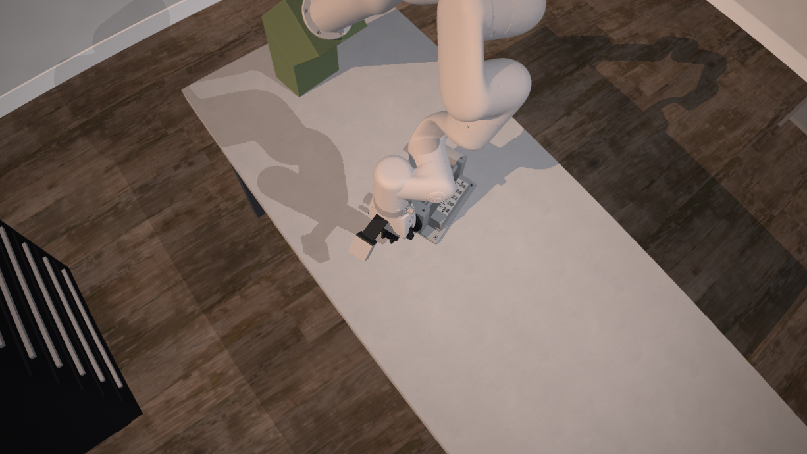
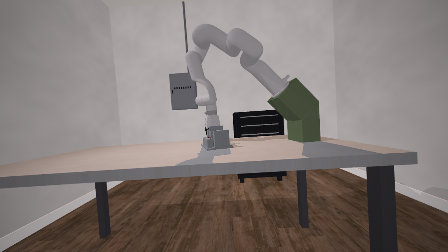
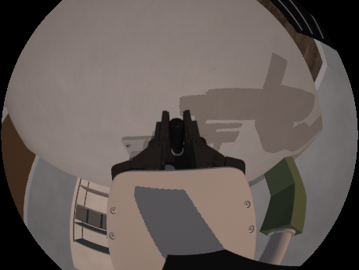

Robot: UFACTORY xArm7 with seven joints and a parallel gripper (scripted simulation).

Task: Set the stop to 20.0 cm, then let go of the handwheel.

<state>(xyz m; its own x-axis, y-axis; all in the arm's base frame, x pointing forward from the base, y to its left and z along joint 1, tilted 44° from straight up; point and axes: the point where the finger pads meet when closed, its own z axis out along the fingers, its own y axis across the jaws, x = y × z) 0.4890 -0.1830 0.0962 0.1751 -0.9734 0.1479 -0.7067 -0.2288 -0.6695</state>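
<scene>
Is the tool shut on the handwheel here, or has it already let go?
Shut on the handwheel: the tool has its dark fingers pressed narrowly on either side of it.
</scene>
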